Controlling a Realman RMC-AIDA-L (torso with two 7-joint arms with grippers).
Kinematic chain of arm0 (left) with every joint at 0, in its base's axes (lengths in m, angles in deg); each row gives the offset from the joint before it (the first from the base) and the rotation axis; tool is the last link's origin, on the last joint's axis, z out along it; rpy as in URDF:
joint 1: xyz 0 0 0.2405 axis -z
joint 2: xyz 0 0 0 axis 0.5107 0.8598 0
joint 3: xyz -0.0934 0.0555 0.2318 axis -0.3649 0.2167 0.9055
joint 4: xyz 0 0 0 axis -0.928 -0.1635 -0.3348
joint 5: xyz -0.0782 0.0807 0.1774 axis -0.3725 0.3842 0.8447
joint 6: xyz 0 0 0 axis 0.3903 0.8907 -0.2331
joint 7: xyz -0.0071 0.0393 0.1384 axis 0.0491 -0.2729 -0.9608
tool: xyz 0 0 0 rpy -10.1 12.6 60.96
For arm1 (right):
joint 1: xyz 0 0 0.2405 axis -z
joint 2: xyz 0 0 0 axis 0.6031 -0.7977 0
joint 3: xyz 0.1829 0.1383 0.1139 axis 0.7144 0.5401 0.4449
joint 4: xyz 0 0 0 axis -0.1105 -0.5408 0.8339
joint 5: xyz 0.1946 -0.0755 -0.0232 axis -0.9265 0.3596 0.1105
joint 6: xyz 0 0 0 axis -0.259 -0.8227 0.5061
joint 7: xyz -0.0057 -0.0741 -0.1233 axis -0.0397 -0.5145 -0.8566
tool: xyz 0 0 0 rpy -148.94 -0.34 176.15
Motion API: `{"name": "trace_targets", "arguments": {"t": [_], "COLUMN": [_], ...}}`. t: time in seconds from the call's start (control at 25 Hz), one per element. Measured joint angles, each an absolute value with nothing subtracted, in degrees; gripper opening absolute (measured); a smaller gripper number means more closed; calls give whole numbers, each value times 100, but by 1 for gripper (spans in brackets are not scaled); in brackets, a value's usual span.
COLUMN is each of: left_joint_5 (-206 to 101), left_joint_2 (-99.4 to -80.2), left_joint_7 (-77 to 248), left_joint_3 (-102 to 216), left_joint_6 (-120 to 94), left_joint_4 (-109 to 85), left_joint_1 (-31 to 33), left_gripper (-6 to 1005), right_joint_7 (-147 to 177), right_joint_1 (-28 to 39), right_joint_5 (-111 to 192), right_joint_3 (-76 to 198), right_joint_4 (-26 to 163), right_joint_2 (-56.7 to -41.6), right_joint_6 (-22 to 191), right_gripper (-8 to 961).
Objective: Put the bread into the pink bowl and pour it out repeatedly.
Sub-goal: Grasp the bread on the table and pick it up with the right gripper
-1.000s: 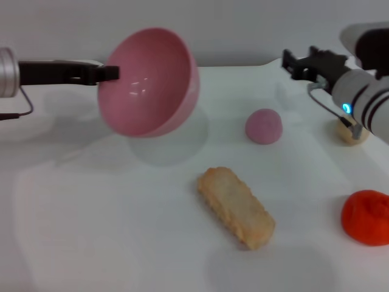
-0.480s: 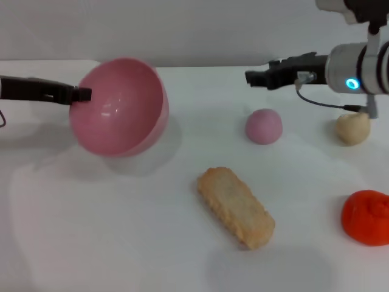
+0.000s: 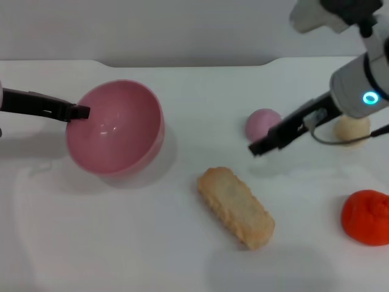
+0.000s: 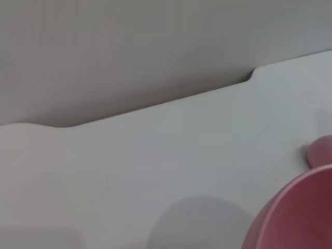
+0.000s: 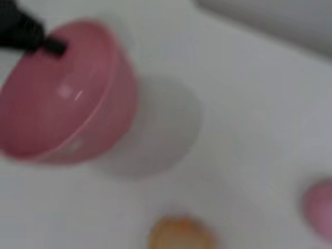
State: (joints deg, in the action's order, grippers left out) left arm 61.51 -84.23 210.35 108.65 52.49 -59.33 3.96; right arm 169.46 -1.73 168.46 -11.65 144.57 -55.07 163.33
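Note:
The pink bowl (image 3: 118,131) is at the left of the table, tilted with its empty inside facing up and left. It also shows in the left wrist view (image 4: 298,218) and the right wrist view (image 5: 62,119). My left gripper (image 3: 79,112) is shut on its left rim and also shows in the right wrist view (image 5: 36,37). The bread (image 3: 236,207) lies on the table at centre front, tan underside up, apart from the bowl; the right wrist view shows its end (image 5: 181,236). My right gripper (image 3: 258,148) hangs well above the table just beyond the bread's far right side.
A small pink ball (image 3: 263,123) sits just behind my right gripper. A beige lump (image 3: 352,129) lies at the right and a red-orange lump (image 3: 366,217) at the front right. The white table (image 3: 121,243) ends at a grey wall behind.
My left gripper has lowered the bowl leftward and turned its opening more upward. My right gripper has swung forward from the far right towards the bread.

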Motion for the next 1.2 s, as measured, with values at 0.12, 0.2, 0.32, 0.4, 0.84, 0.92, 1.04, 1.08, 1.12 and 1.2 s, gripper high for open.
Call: {"name": "trace_targets", "arguments": {"t": [0.12, 0.2, 0.32, 0.4, 0.84, 0.92, 1.04, 1.08, 1.12, 1.2], "left_joint_5": [6185, 6191, 6193, 6195, 6203, 6203, 6213, 6213, 6213, 6214], "left_joint_2": [-8441, -8447, -8457, -8457, -8473, -8473, -8482, -8482, -8483, -8483], "left_joint_7": [21016, 20999, 20983, 20982, 20977, 20977, 20975, 20975, 20975, 20975], "left_joint_3": [10866, 10874, 10923, 10941, 11014, 11014, 11030, 11056, 11072, 11116], "left_joint_6": [5275, 5286, 5293, 5293, 5293, 5293, 5293, 5290, 5285, 5268], "left_joint_4": [-5938, -5938, -5938, -5938, -5996, -5996, -5997, -5997, -5997, -5997], "left_joint_1": [407, 411, 418, 426, 448, 448, 431, 427, 425, 423], "left_gripper": [45, 45, 45, 45, 45, 45, 45, 45, 45, 45], "right_joint_7": [16980, 16981, 16952, 16931, 16917, 16912, 16901, 16899, 16898, 16897], "right_joint_1": [-389, -513, -649, -673, -588, -583, -580, -580, -580, -579], "right_joint_5": [16638, 16445, 16159, 16047, 15874, 15799, 15741, 15739, 15736, 15732], "right_joint_3": [-1315, -1485, -1717, -1821, -2119, -2227, -2328, -2338, -2344, -2346], "right_joint_4": [14135, 13841, 13370, 13176, 12608, 12445, 12273, 12243, 12209, 12153], "right_joint_2": [-5528, -5532, -5538, -5540, -5558, -5559, -5560, -5560, -5560, -5560], "right_joint_6": [16580, 16597, 16468, 16349, 15753, 15590, 15400, 15362, 15325, 15272], "right_gripper": [571, 571, 571, 571, 570, 570, 570, 570, 570, 570]}}
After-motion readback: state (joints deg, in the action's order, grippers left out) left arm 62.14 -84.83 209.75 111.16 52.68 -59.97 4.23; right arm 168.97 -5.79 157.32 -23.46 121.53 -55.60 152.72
